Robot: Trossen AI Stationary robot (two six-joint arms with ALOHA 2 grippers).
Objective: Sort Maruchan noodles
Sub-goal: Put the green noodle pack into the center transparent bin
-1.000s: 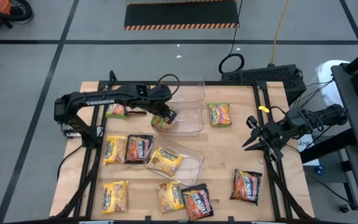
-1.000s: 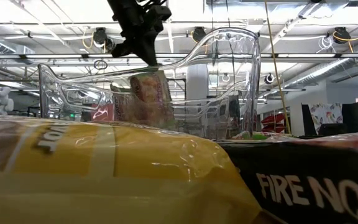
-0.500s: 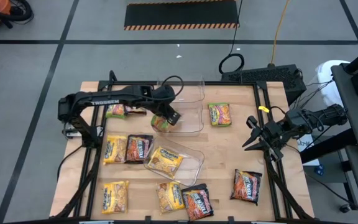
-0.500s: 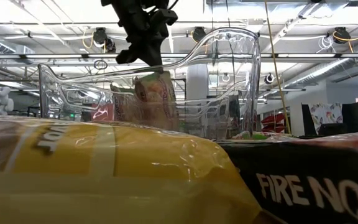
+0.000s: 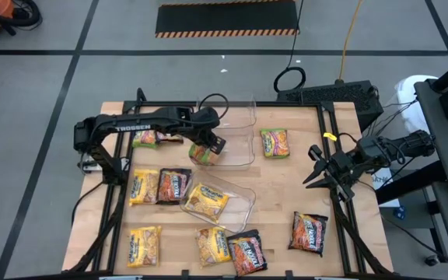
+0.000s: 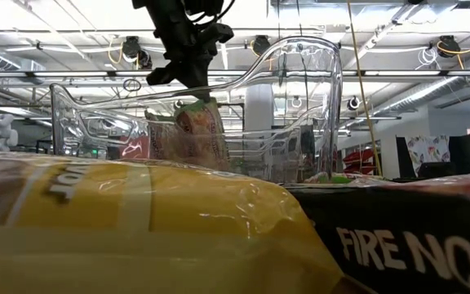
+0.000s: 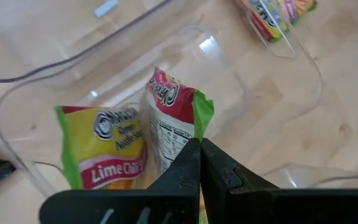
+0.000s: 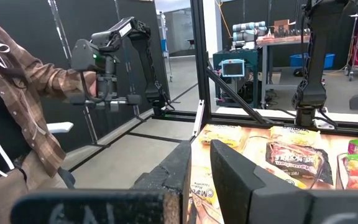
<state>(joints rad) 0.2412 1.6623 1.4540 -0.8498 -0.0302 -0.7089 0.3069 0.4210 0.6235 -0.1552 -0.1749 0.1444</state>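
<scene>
Holding entry, sorting table, one moment.

Item 1: left gripper [image 5: 206,145]. Jaws are seen pressed fully together on the top edge of a green-edged lime chili packet [image 7: 169,127], which hangs upright beneath it with its long axis near vertical. The packet is positioned inside the middle clear bin [image 5: 239,149], at that bin's 9 o'clock end, and a second lime chili packet [image 7: 101,146] is seen just beside it in the same bin. In the low view the held packet [image 6: 200,131] is shown behind the clear wall, below the gripper [image 6: 188,61].

Item 2: right gripper [image 5: 323,173]. It is parked at the table's 3 o'clock edge, well apart from all packets; its fingers [image 8: 232,168] are seen slightly parted, with nothing between them.

Item 3: loose stock. One green packet [image 5: 274,143] is noted at 3 o'clock of the middle bin; yellow packets [image 5: 144,187] and a dark packet [image 5: 174,185] at 8 o'clock; a further dark packet [image 5: 308,232] toward 4 o'clock. One yellow packet [image 5: 205,202] is lodged in the nearer clear bin [image 5: 243,204].

Governing relation: the held packet lies directly below the left gripper and within the bin walls, so the coming move is judged to be a release straight down. Whether the lower edge already rests on the bin floor cannot be told. The left arm is the nearer by far.
</scene>
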